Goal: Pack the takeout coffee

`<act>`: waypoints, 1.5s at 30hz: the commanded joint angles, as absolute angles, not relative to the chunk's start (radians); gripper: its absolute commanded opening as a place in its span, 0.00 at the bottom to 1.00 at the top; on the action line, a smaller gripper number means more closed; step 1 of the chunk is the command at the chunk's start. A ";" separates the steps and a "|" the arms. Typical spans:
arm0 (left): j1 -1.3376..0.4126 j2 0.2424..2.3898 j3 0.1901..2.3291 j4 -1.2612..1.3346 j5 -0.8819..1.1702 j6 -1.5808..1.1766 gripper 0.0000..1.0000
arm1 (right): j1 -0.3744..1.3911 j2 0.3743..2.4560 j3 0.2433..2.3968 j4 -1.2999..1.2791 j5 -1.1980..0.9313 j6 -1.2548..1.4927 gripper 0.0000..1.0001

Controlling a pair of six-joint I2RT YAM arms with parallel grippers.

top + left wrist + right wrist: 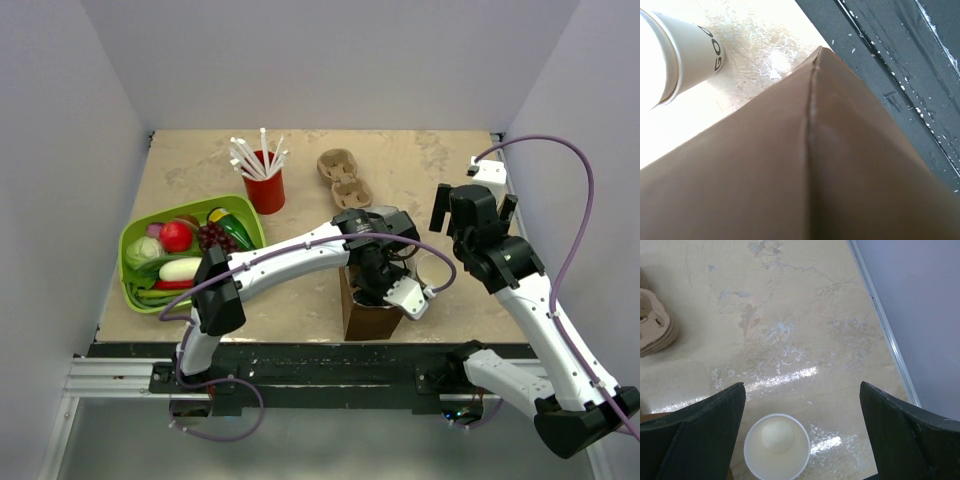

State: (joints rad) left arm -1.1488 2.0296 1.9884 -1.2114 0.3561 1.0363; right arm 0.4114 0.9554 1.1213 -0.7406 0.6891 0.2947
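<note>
takeout coffee: not identifiable in any view, so no location can be given. the inside of the brown paper bag (360,318), at the near edge of the table (200,165), is hidden from above by the left gripper (385,288), which sits down in the bag's mouth. its fingertips are out of sight there. the left wrist view shows none of them either, only the bag's outer fold filling the frame. the fingers are closed together; what they grip, if anything, cannot be told.

that view alone shows a lettered cup (685,50) just beside the bag, its top cut off by the frame edge. it is possibly the open white cup (776,445) seen in the right wrist view, lidless and empty.

right gripper (475,208): spread fully wide, holding nothing, its fingers (705,440) either side of that cup and above it.

cardboard cup trays (343,178): whole from overhead, cut off in the right wrist view. overhead only: red cup of straws (265,188), green basket (124,262) of toy produce.
</note>
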 commanded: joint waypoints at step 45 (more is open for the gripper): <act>-1.195 1.960 2.040 -1.117 0.186 0.950 0.43 | 0.410 0.897 1.166 -0.741 0.626 0.299 0.98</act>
State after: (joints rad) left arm -1.1919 2.0216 2.0125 -1.1404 0.2153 0.9604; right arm 0.4114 0.9131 1.1294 -0.7490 0.6376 0.2951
